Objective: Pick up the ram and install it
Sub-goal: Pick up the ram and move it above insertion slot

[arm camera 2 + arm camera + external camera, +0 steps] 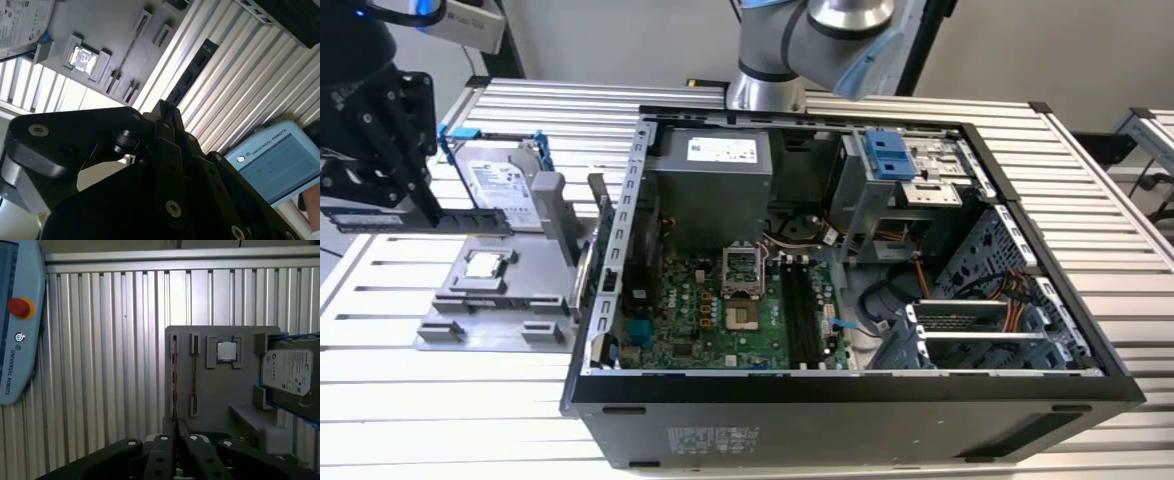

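On grey holder (220, 390), at exterior view's left of PC case (854, 420), ram (173, 385) stands on edge beside an empty slot. Claw (175, 435) is clamped on another ram stick, holding it above the table. My read: stay shut on the held stick, carry it to the motherboard's memory slots.

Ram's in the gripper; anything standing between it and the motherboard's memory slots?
Yes: the case wall on the exterior view's left rises between the ram in the gripper and the slots, which look uncovered.
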